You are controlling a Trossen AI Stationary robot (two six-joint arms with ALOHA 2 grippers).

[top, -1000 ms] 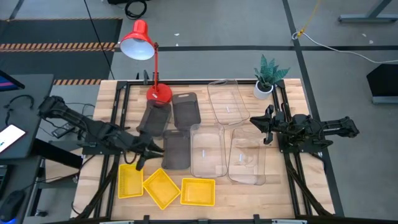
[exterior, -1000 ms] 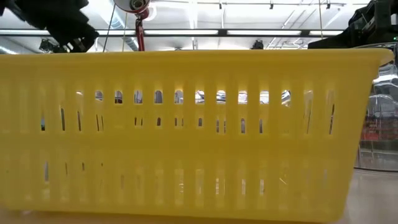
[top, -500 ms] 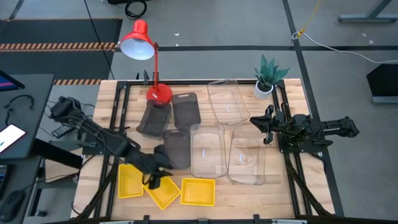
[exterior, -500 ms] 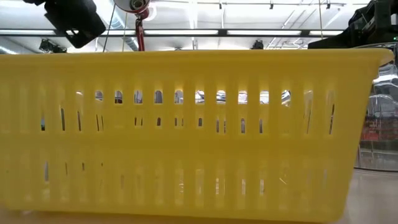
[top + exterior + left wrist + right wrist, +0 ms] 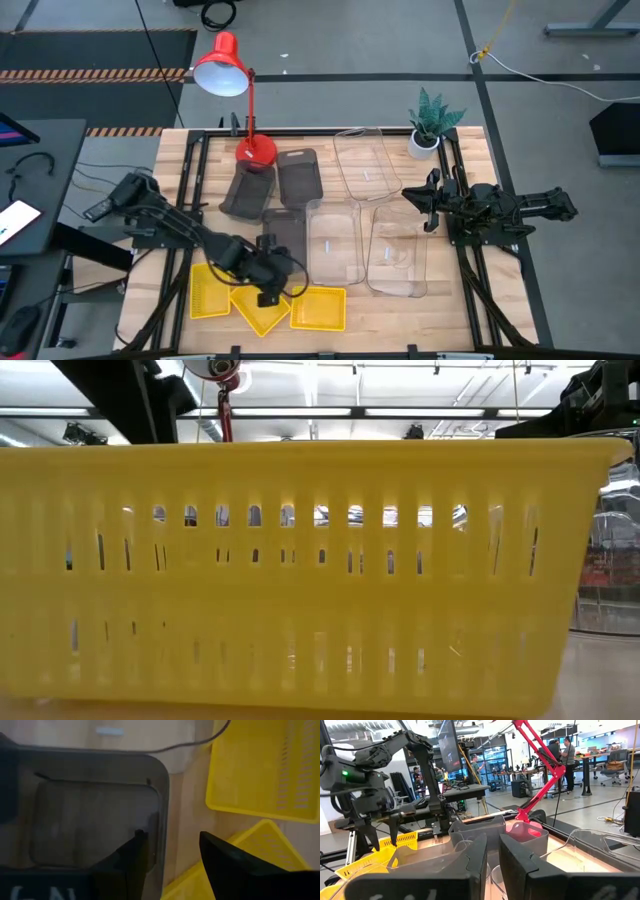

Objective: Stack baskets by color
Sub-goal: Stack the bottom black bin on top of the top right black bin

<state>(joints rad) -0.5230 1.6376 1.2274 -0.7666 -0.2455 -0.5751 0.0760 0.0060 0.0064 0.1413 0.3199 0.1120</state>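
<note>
Three yellow baskets (image 5: 208, 292) (image 5: 258, 310) (image 5: 320, 308) lie in a row near the table's front edge. One of them fills the low view (image 5: 300, 580). Three dark grey baskets (image 5: 248, 190) (image 5: 298, 175) (image 5: 283, 238) and three clear baskets (image 5: 365, 160) (image 5: 333, 240) (image 5: 397, 248) lie farther back. My left gripper (image 5: 283, 288) (image 5: 172, 847) hangs open, pointing steeply down over the near edge of the nearest grey basket (image 5: 100, 810), beside the middle yellow basket (image 5: 250, 845). My right gripper (image 5: 408, 196) (image 5: 492, 852) rests at the table's right, shut but for a narrow slit.
A red desk lamp (image 5: 225, 70) stands at the far left of the table. A small potted plant (image 5: 432, 125) sits at the far right corner. Black rails (image 5: 190, 200) run along both sides of the table. People stand in the room behind.
My left gripper has swung out toward the table's right and near edges, from beside the left yellow basket to the near end of the nearest grey basket, and has tipped steeply downward. The baskets have not moved.
</note>
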